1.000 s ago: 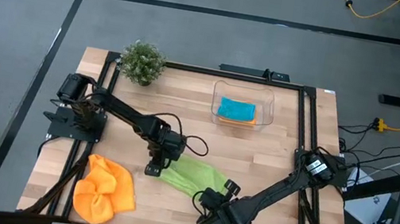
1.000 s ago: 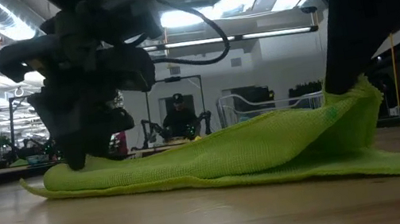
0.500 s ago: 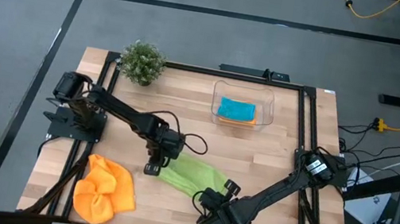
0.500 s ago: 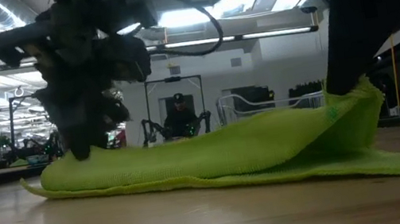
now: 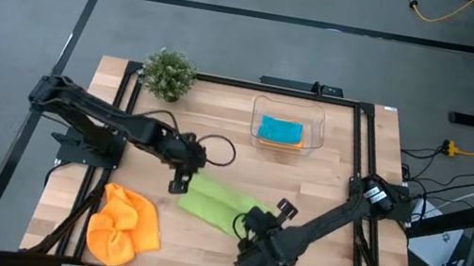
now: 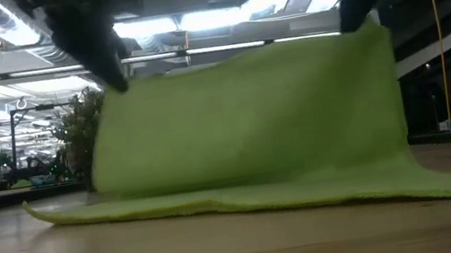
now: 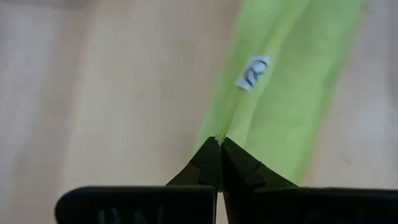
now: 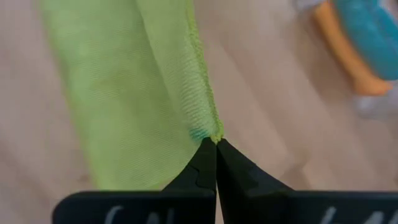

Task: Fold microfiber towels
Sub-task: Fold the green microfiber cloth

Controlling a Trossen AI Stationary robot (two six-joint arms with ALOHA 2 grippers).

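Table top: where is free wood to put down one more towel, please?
Bare wood lies between the potted plant and the clear tub, and right of the tub along the table edge. The front is crowded: an orange towel, and the green towel held up by the left gripper and right gripper.

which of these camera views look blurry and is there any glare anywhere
Left wrist view: the lime green towel and tabletop are soft, its white tag smeared. Right wrist view: the weave is fairly crisp near the fingertips, the far corner blurred. Low view: bright ceiling lights glare behind the lifted towel. High view: sharp, evenly lit.
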